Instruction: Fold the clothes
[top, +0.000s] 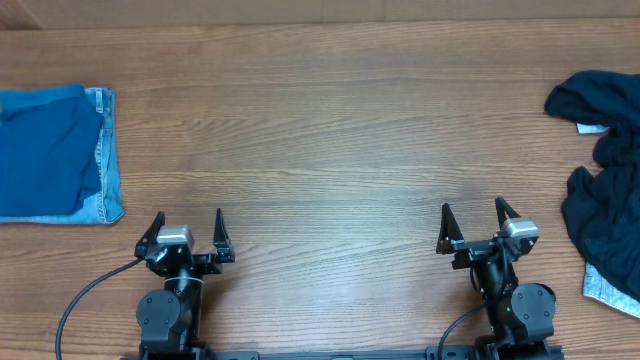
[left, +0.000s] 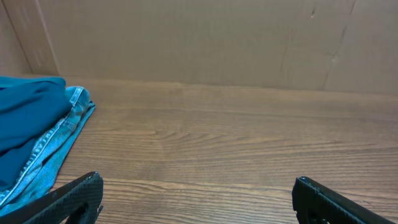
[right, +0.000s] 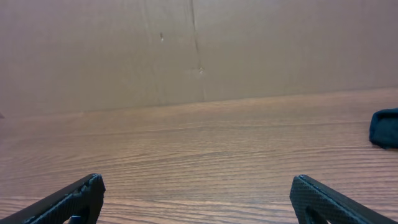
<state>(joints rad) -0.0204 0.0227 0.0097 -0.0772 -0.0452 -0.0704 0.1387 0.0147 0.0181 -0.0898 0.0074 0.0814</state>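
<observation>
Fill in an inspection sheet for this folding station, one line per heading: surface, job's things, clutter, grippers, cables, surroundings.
Surface: wooden table.
Job's things: folded stack, blue cloth over denim, at the left edge; crumpled dark pile at the right edge.
Clutter: nothing seen.
Grippers: left gripper and right gripper both open, empty, near the front edge.
Cables: black cable loops from the left arm's base.
Surroundings: plain brown wall behind the table.
</observation>
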